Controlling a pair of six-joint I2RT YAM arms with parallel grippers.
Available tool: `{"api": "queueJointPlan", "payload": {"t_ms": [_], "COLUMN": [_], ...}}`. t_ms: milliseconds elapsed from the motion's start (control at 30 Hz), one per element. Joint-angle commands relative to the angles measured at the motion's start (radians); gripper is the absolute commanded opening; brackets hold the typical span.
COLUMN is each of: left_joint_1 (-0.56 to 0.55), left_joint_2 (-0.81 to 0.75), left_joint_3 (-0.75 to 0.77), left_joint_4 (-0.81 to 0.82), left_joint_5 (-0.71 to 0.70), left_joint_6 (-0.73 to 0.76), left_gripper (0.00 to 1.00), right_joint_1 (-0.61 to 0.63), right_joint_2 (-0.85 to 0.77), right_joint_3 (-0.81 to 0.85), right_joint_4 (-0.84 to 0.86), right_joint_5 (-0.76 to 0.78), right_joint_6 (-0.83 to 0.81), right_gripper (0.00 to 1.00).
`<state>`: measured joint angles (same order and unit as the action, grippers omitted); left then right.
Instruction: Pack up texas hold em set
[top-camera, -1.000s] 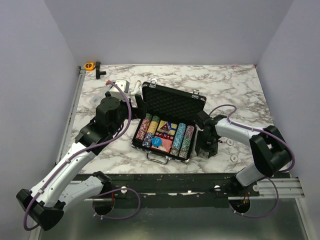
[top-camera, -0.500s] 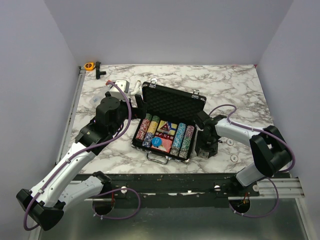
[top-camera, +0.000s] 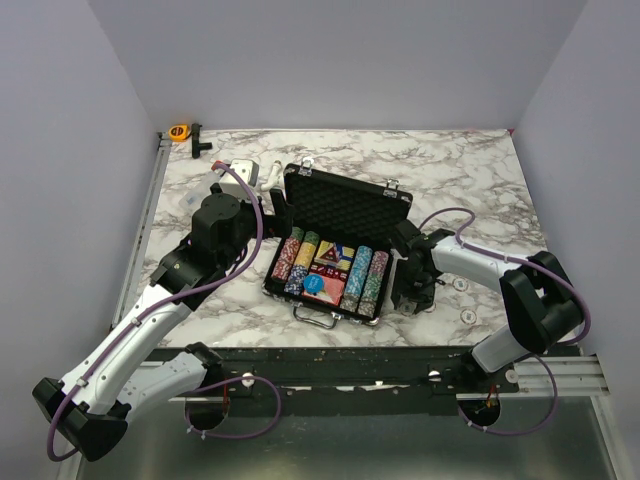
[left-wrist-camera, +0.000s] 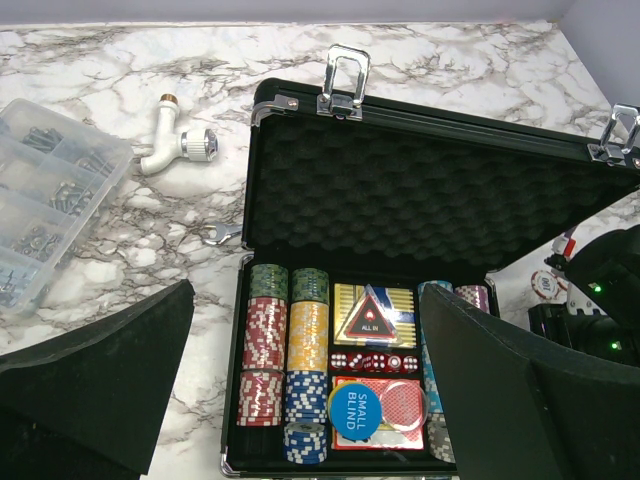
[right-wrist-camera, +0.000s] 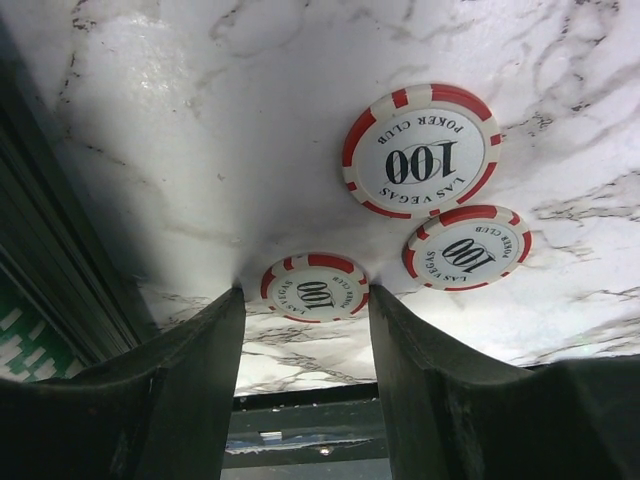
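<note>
Right claw (top-camera: 411, 299) spread astride a loose 100 chip (right-wrist-camera: 313, 288) on the surface (right-wrist-camera: 180, 140) | best lowered square, pinching opposite rims clear of two neighbours (right-wrist-camera: 420, 150) | left claw (left-wrist-camera: 305, 300) apart, facing briefcase (left-wrist-camera: 400, 200).

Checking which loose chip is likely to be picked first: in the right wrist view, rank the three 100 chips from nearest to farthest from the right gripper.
1. The bottom chip lies between the fingertips of the right gripper.
2. The right-hand chip is a little beyond the fingertips, toward the image's right.
3. The top chip is highest in the view, above the right-hand chip.
</note>
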<state>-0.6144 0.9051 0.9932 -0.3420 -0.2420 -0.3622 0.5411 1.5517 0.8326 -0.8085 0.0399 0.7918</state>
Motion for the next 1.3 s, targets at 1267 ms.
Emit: {"api": "queueJointPlan", "payload": {"t_ms": [1267], "left_joint_1": [0.008], "left_joint_2": [0.001], "left_joint_3": [0.035], "left_joint_4": [-0.016], "left_joint_5": [0.020], "left_joint_6": [0.010], "left_gripper": [0.95], "right_joint_1": [-0.109], "right_joint_2": [-0.039], "right_joint_3": [0.052], "right_joint_4": [0.019], "right_joint_5": [0.204], "right_joint_6": [-0.016], "right_gripper": [0.34]}}
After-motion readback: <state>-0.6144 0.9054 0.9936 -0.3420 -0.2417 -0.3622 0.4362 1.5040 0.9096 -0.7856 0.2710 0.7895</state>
